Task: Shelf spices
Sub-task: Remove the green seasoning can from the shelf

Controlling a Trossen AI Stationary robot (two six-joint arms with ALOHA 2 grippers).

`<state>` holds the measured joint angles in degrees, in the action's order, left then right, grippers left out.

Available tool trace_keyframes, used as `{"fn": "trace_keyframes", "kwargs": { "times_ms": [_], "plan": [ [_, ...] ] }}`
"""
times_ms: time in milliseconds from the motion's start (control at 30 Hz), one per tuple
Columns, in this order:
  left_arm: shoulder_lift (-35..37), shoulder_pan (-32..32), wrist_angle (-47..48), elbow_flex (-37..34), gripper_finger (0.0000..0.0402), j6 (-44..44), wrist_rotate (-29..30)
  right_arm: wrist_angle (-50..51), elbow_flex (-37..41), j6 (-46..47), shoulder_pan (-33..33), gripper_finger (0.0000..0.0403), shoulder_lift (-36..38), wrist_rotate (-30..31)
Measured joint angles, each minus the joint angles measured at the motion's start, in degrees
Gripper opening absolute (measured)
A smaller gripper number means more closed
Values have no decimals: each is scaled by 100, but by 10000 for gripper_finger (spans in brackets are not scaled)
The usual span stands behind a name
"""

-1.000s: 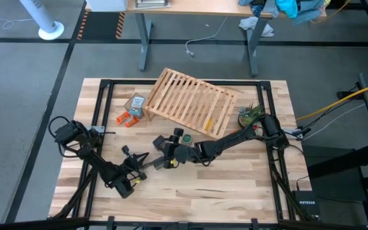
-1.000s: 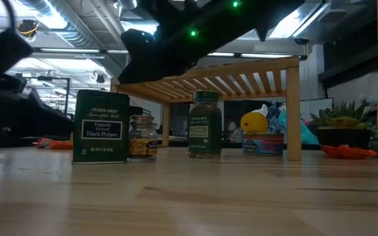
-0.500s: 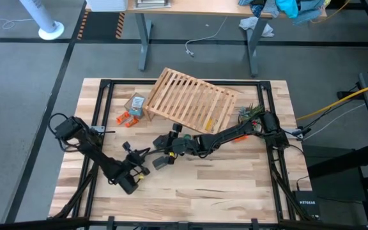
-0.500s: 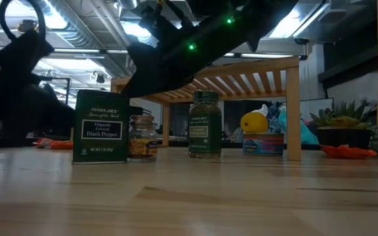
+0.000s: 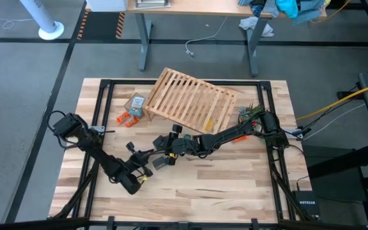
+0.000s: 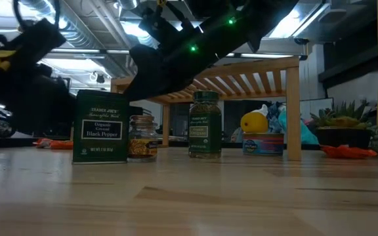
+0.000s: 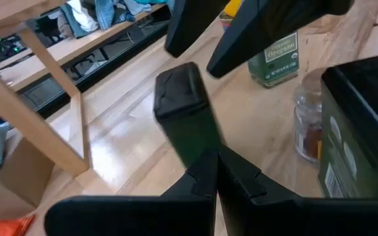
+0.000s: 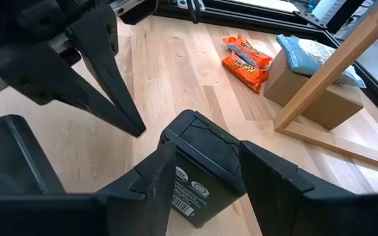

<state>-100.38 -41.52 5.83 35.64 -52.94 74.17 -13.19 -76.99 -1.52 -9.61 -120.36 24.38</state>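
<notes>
Part open and empty, right gripper is above a dark square spice jar (image 8: 199, 172) on the table (image 5: 222, 191), near the shelf (image 5: 190, 102); left gripper (image 7: 216, 172) closed, empty, just beside.

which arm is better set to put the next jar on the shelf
Right. The right gripper already hangs open above a dark squarish spice jar, still on the table, and sits nearer the shelf. The left gripper is shut and holds nothing.

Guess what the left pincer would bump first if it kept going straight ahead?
Probably the dark jar standing below the right pincer. The shut left pincer points right at it.
</notes>
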Motion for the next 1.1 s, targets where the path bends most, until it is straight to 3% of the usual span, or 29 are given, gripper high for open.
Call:
{"fn": "trace_keyframes", "kwargs": {
  "times_ms": [300,667,1100],
  "plan": [
    [0,442,-545,2,0,965,-310,259,0,169,-2,172,0,-81],
    [0,551,-490,2,0,1162,-294,332,-4,456,-9,172,11,-471],
    [0,576,-135,-2,0,1106,135,248,-13,785,-17,172,17,-1190]
  ]
}}
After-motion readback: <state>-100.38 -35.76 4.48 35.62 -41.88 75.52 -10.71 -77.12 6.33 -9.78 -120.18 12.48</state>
